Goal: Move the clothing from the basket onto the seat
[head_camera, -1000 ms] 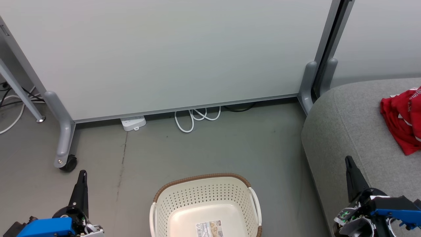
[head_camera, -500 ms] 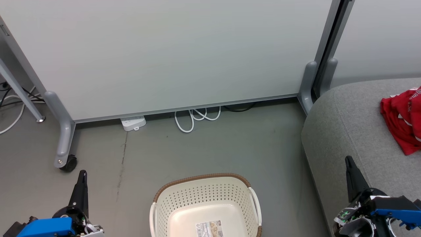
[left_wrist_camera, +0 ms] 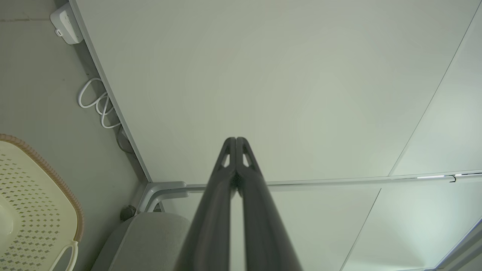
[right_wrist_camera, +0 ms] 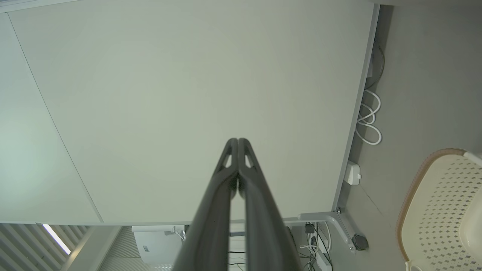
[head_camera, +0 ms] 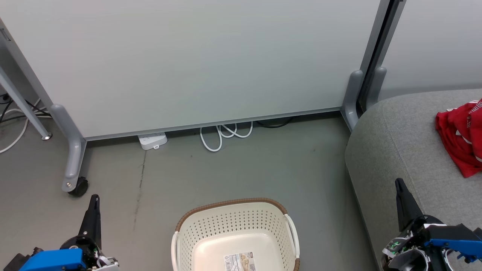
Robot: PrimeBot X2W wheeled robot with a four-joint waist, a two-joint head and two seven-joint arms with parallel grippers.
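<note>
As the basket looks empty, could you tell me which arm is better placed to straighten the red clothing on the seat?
Probably right: the right claw sits at the seat, on the clothing side, while the left claw is across the basket, over the floor. Both claws are shut.

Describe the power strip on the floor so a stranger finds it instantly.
Find the big white partition panel beyond the basket. At its bottom edge, on the floor, lies the power strip: a flat white block, unlike the looped white cable beside it.
</note>
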